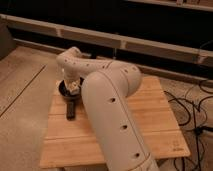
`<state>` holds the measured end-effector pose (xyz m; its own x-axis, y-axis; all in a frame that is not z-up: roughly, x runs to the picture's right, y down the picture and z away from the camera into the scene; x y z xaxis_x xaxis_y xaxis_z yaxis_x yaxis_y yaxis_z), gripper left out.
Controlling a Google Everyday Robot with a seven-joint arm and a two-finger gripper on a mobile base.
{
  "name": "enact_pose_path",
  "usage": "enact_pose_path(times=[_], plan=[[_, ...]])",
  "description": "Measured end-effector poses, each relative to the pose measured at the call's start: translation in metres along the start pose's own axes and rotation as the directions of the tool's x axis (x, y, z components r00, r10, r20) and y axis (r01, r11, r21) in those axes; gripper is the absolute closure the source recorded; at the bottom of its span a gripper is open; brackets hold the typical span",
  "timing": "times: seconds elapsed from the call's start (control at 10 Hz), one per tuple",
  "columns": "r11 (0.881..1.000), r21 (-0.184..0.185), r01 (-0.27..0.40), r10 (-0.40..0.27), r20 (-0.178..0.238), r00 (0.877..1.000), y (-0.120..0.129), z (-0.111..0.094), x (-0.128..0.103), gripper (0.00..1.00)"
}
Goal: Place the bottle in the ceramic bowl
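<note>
A thick white robot arm with rows of dark round holes rises from the near edge of a pale wooden slatted worktop and fills the middle of the scene, hiding much of the boards behind it. To its left, near the worktop's left edge, a flat black bar lies on the wood, running near to far, its far end just beside a dark, nearly black round ceramic bowl that sits by the far left corner. The arm bends back on itself above that corner, and its gripper hangs down over the bowl's right side. A small whitish piece at the gripper's tip may be the cream plastic bottle, though it cannot be made out surely, and whether the fingers are spread or closed cannot be told. Black cables trail on the speckled floor beyond the worktop's right edge; dark shelving lines the wall behind.
</note>
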<state>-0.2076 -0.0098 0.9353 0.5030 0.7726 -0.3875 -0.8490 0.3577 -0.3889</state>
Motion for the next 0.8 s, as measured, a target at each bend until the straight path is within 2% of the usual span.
enact_pose_path(times=[0.6,0.7,0.8], plan=[[0.999,-0.04,-0.03,0.028,-0.038,0.999,-0.018,0.009,0.006,0.29],[0.998,-0.046,-0.033,0.031,-0.039,0.999,-0.021,0.008,0.007,0.25],[0.998,-0.049,-0.035,0.033,-0.038,0.999,-0.022,0.007,0.006,0.25]])
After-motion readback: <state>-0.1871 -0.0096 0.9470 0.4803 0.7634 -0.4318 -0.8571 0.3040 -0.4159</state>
